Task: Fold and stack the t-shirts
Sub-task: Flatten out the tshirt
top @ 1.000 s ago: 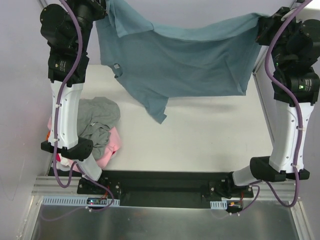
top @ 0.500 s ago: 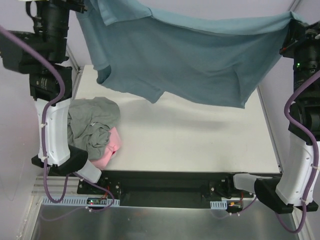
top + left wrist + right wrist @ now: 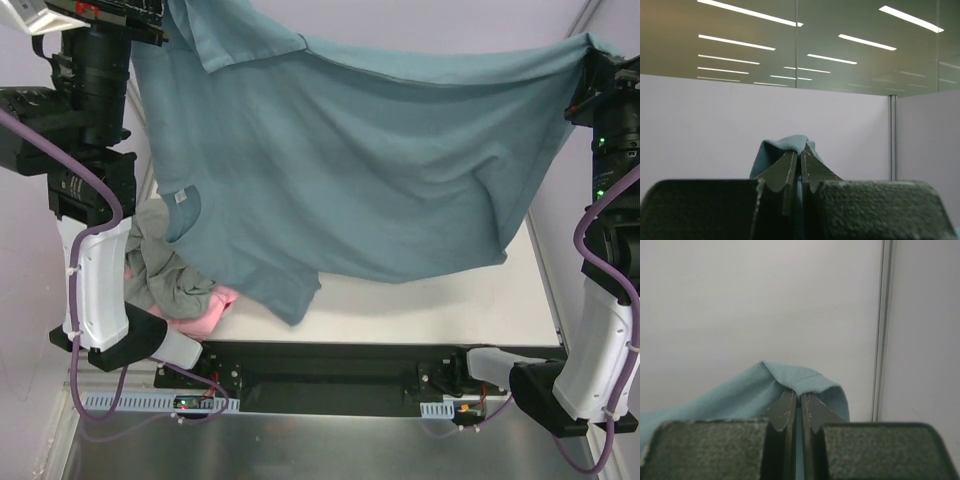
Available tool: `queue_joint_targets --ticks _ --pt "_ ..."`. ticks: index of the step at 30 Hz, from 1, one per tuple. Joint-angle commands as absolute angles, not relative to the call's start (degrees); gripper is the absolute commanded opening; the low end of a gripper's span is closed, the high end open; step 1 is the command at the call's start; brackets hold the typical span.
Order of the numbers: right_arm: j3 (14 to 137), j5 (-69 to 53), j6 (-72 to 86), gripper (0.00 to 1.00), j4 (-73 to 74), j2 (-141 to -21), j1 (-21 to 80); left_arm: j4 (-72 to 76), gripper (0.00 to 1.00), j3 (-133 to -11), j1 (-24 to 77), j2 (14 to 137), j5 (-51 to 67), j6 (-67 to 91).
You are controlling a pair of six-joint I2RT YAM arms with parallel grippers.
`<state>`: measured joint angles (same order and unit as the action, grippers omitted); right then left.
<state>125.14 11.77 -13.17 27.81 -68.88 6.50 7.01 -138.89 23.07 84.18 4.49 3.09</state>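
overhead, the large dusty slate-blue cloth shirt hangs spread like a curtain between both arms, above the white table. the left gripper is clamped tight on one bunched corner of it, and the right gripper pinches a hemmed corner at the opposite side. the shirt's lower edge droops in front of a crumpled light grey shirt and a pink shirt, heaped at the table's near left beside the left arm.
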Motion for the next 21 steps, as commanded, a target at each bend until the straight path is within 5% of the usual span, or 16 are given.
queue_joint_targets --ticks 1,21 --pt "126.83 12.31 -14.24 0.01 26.37 -68.2 6.15 10.28 0.0 -137.82 23.99 81.83 4.66 0.53" --pt "126.03 13.62 -16.52 0.01 21.02 -74.18 6.15 13.27 0.0 -141.14 24.08 89.64 -0.18 -0.26"
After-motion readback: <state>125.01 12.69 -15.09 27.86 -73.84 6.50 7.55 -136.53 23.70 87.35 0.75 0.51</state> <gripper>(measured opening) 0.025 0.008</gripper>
